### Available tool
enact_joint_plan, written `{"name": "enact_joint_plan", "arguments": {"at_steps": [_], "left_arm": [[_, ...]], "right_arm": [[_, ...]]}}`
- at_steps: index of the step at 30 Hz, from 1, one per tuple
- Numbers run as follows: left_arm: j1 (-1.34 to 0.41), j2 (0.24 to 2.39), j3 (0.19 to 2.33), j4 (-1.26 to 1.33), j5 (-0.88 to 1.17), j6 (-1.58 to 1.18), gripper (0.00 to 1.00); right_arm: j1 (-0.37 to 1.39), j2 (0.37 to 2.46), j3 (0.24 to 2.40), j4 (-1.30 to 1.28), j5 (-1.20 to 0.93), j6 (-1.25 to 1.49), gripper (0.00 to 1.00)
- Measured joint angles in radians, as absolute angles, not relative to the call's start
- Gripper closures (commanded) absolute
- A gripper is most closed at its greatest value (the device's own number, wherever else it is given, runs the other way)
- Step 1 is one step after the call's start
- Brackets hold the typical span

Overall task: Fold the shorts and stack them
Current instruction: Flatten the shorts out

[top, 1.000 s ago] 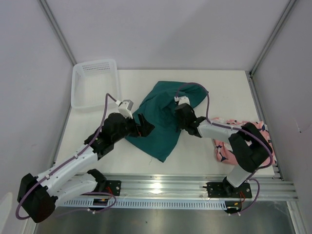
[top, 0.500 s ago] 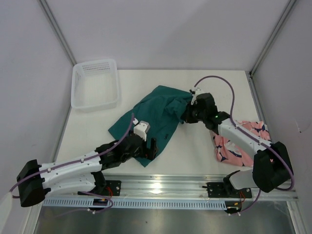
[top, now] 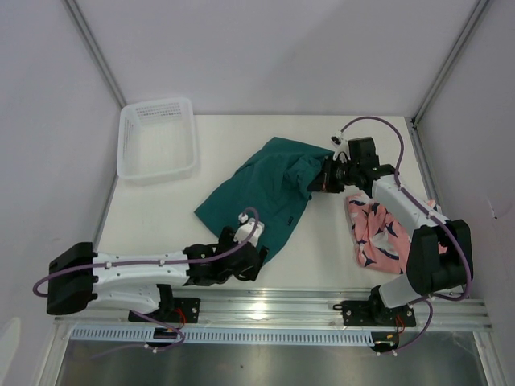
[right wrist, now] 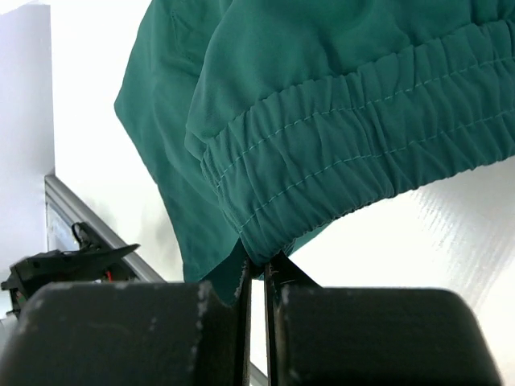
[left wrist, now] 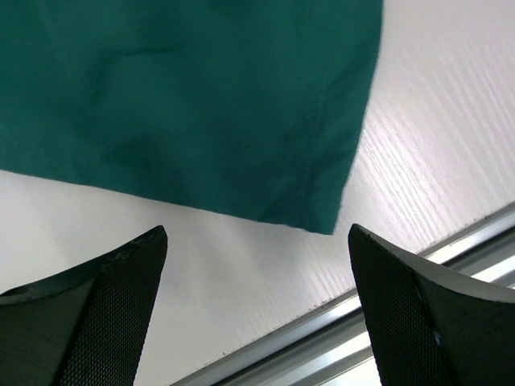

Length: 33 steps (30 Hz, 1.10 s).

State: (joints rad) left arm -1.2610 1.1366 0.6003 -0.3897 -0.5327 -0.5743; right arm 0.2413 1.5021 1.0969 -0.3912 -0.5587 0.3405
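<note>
Teal shorts [top: 265, 189] shifted right, pinched in right gripper [top: 323, 180], apart from basket [top: 129, 153].

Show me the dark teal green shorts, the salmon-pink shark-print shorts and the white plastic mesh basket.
dark teal green shorts [top: 265, 189], top view, middle of the cloth.
salmon-pink shark-print shorts [top: 374, 233], top view, middle of the bundle.
white plastic mesh basket [top: 161, 110], top view, far wall.

No text, label, brand, number or sign can be read in any view. The teal shorts [top: 269, 189] are plain cloth. The pink shorts [top: 374, 235] carry only a dark-and-white pattern, no letters. The basket [top: 158, 145] shows bare mesh.
</note>
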Motion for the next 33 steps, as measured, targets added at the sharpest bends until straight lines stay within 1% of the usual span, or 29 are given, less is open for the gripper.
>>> {"name": "enact_joint_plan", "arguments": {"at_steps": [2,4,5,6,13,17,19,25,27,28,29,31,32,33], "left_arm": [[-1.303,1.168,0.617,-0.392,-0.550,-0.567,0.06],[-1.331,1.206,0.639,-0.389,-0.559,-0.556,0.13],[-1.340,1.227,0.649,-0.384,-0.562,-0.548,0.21],[-1.346,1.247,0.659,-0.380,-0.565,-0.541,0.22],[-1.350,1.415,0.753,-0.400,-0.600,-0.522,0.22],[-1.343,1.475,0.779,-0.407,-0.599,-0.522,0.24],[-1.330,1.486,0.779,-0.412,-0.593,-0.523,0.26],[-1.266,1.485,0.770,-0.405,-0.549,-0.523,0.36],[-1.258,1.478,0.758,-0.404,-0.538,-0.524,0.42],[-1.258,1.472,0.747,-0.398,-0.529,-0.526,0.47],[-1.256,1.467,0.737,-0.392,-0.517,-0.527,0.49],[-1.256,1.463,0.721,-0.381,-0.493,-0.527,0.56],[-1.254,1.462,0.712,-0.369,-0.481,-0.527,0.63],[-1.253,1.462,0.703,-0.358,-0.462,-0.530,0.68]], "right_arm": [[0.240,1.504,1.099,-0.394,-0.574,0.340,1.00],[0.240,1.507,1.100,-0.393,-0.585,0.340,1.00],[0.240,1.507,1.100,-0.394,-0.588,0.341,1.00],[0.240,1.507,1.100,-0.394,-0.592,0.342,1.00],[0.239,1.508,1.100,-0.393,-0.604,0.345,1.00],[0.239,1.508,1.100,-0.393,-0.610,0.345,1.00],[0.239,1.508,1.100,-0.393,-0.611,0.346,1.00],[0.238,1.508,1.100,-0.392,-0.611,0.347,1.00],[0.238,1.508,1.100,-0.392,-0.612,0.348,1.00],[0.238,1.508,1.100,-0.392,-0.612,0.348,1.00],[0.237,1.508,1.100,-0.392,-0.612,0.349,1.00],[0.235,1.508,1.100,-0.391,-0.612,0.352,1.00],[0.235,1.508,1.100,-0.390,-0.614,0.356,1.00],[0.234,1.508,1.100,-0.391,-0.616,0.358,1.00]]}}
